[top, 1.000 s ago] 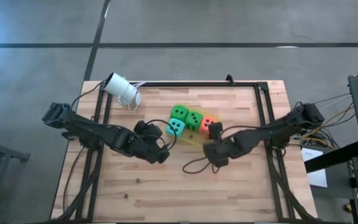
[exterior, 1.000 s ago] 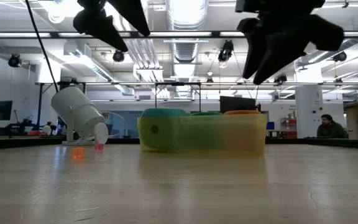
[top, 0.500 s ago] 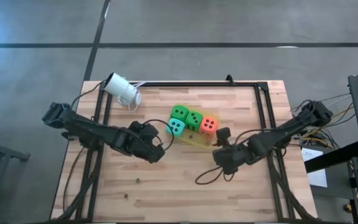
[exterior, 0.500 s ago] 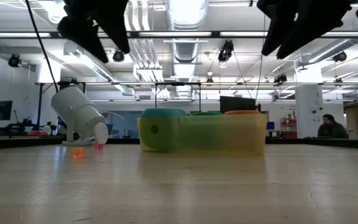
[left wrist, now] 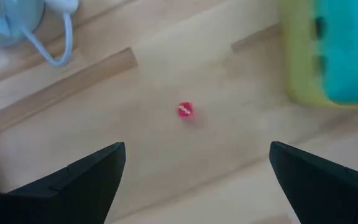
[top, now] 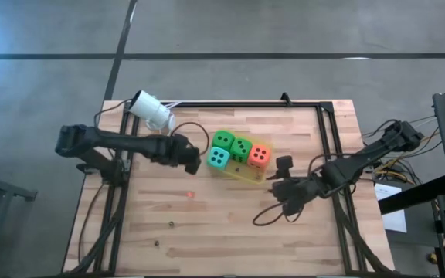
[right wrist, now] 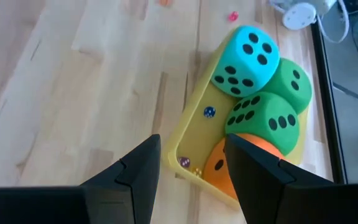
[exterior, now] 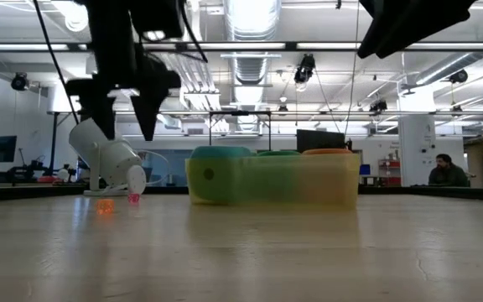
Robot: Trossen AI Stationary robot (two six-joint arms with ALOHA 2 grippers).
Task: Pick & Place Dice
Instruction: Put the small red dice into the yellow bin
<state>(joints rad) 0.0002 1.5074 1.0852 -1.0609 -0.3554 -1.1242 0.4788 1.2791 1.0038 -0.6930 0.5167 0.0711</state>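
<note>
Four dice sit packed in a shallow yellow tray [top: 242, 174] mid-table: teal [top: 217, 157], two green [top: 222, 140] [top: 241, 147] and orange-red [top: 259, 154]. My left gripper [top: 190, 154] hangs open just left of the tray, fingers pointing down above bare wood; in its wrist view [left wrist: 197, 180] a tiny red die [left wrist: 185, 111] lies ahead and the teal die [left wrist: 347, 50] shows at the edge. My right gripper [top: 282, 174] hovers open to the right of the tray, tilted toward the orange-red die [right wrist: 224, 167], nothing between its fingers [right wrist: 138, 177].
A white cylinder-shaped camera [top: 151, 111] lies at the far left with its cable. Tiny dice lie on the wood [exterior: 105, 206] [exterior: 132, 199] and inside the tray [right wrist: 209, 112]. A black frame [top: 327, 131] borders the table. Bare wood fills the near half.
My left gripper has swung toward the table's far edge and come down, rolling as it went, ending beside the tray's left end, still open. My right gripper has drawn back from the orange-red die toward the right edge and risen. The dice have stayed put.
</note>
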